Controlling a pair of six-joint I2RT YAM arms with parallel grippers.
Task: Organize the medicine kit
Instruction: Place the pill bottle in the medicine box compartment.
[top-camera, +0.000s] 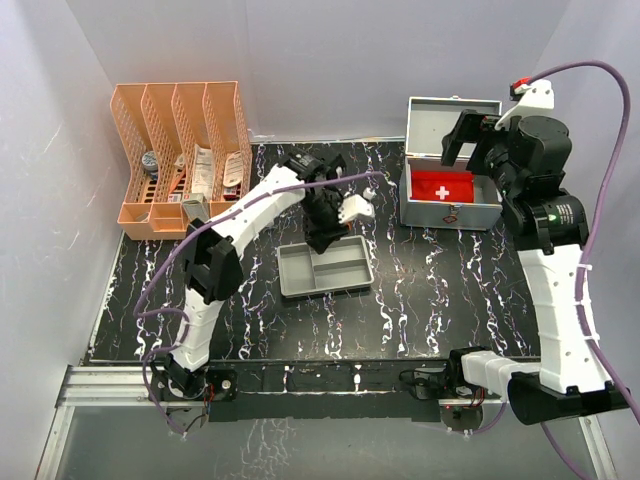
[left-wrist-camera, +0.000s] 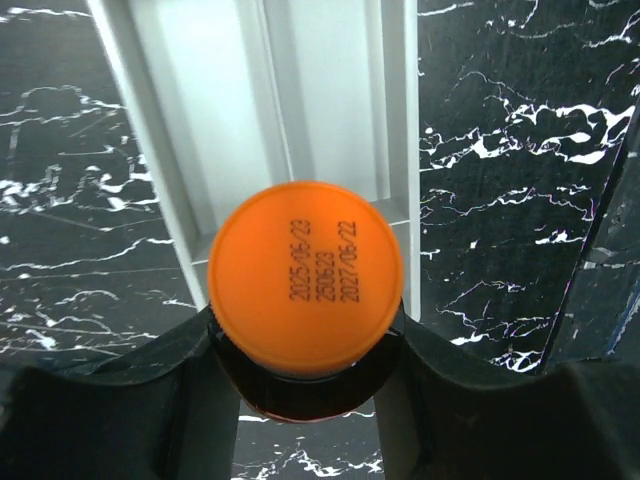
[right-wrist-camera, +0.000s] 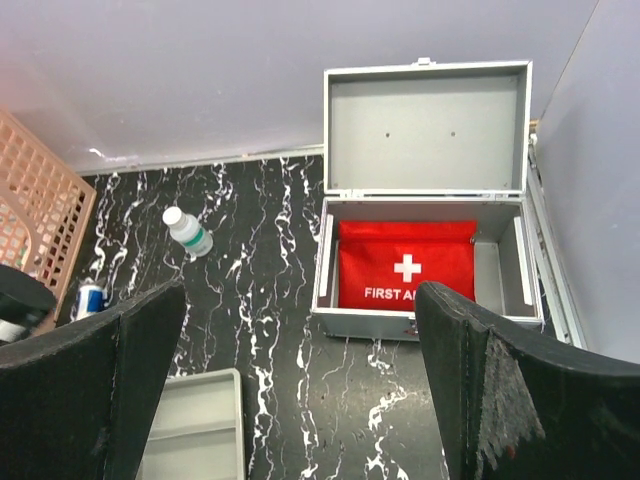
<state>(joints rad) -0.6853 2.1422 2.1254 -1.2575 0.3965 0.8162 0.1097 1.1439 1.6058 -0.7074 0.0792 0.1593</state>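
Round orange cap (left-wrist-camera: 305, 275) in left hand (left-wrist-camera: 305, 335), grey metal medicine kit (right-wrist-camera: 425, 130) open

likely lab: white enclosure walls (top-camera: 330, 60)

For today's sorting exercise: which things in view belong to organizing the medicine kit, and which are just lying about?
Job: medicine kit, red pouch inside it, orange-capped bottle (held), white-capped bottle, grey tray.
Lying about, probably: orange rack.

Plain pale lilac walls (top-camera: 330, 60) enclose black white-veined marble tabletop (top-camera: 430, 300) on three sides; soft even light.
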